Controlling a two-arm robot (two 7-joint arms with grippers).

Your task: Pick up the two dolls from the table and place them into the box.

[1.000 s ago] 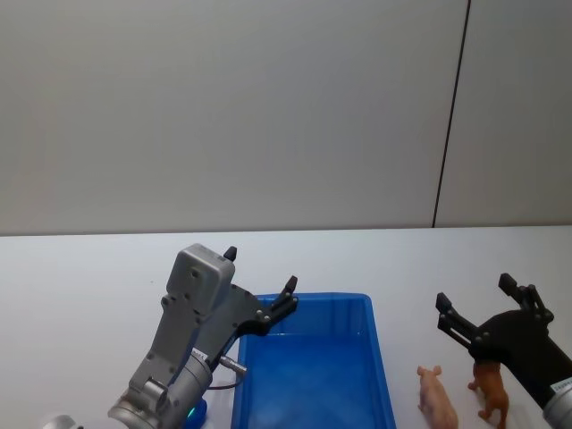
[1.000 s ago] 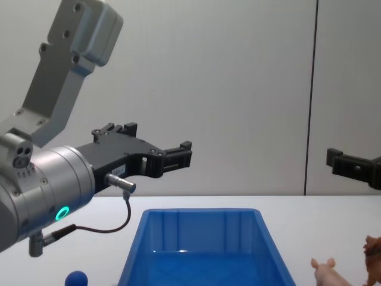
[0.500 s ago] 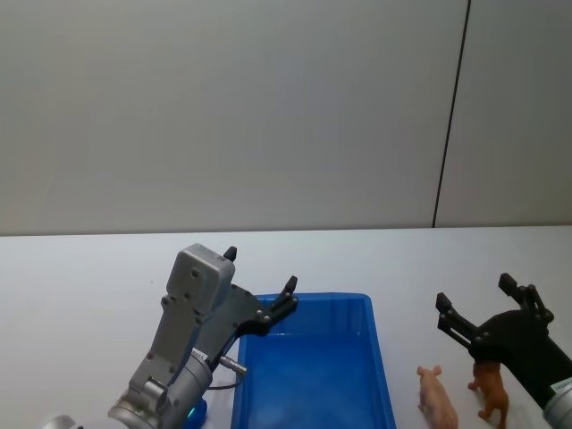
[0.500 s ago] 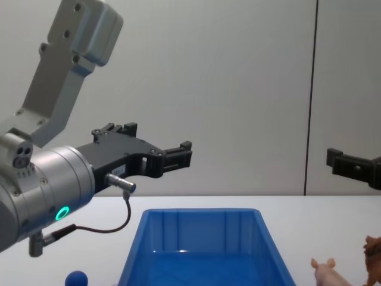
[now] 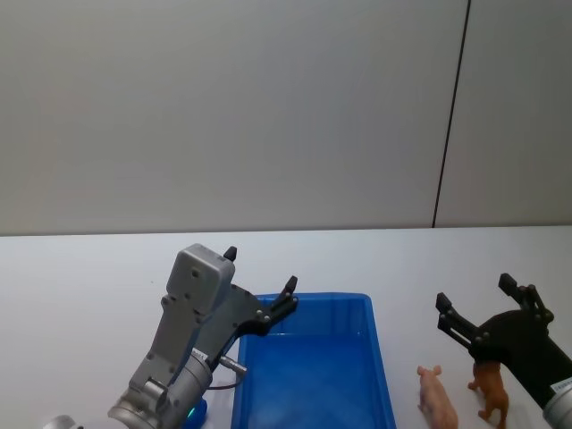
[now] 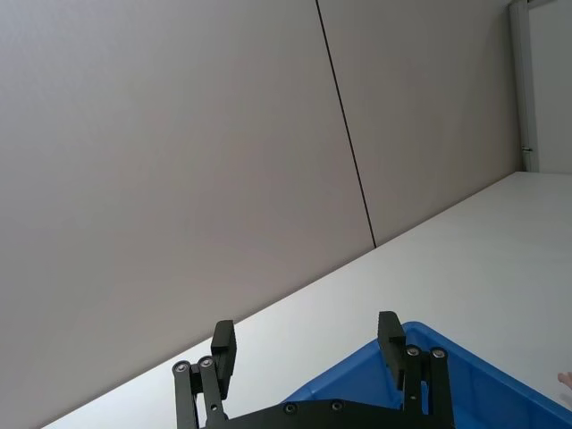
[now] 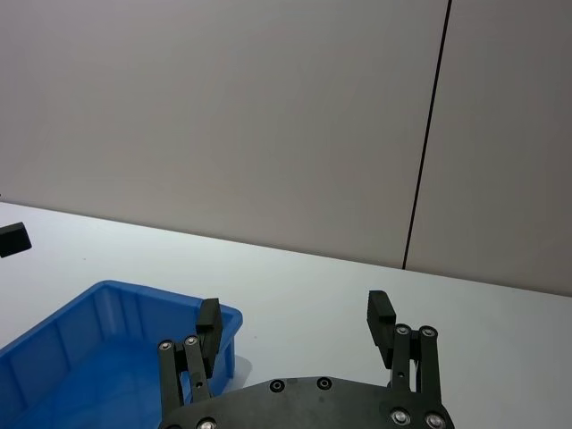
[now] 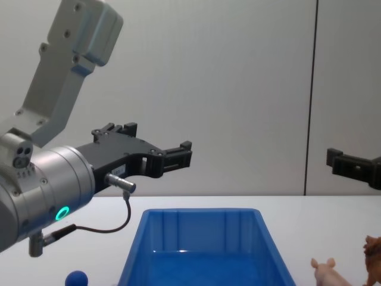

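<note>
As I look from the head view, the large bright-blue plastic box stands on the plain white tabletop. Just beside its right wall stand the two dolls: the small pale pink pig figurine, and the shaggy brown lion-like figurine near it on the outer side. The right pincer hovers above them, open and empty. The left pincer hangs over the box's far left corner, open and empty too.

From the left wrist view, its two black fingers are wide apart above the box rim.

From the right wrist view, the right pincer's fingers are spread as well.

From the chest view, a small blue ball lies left of the box.

I think the step in hand is the reach for a first doll. The right pincer should come down straight over one body, not the legs. As the dolls stand close, a slanted descent could knock the other one over.
</note>
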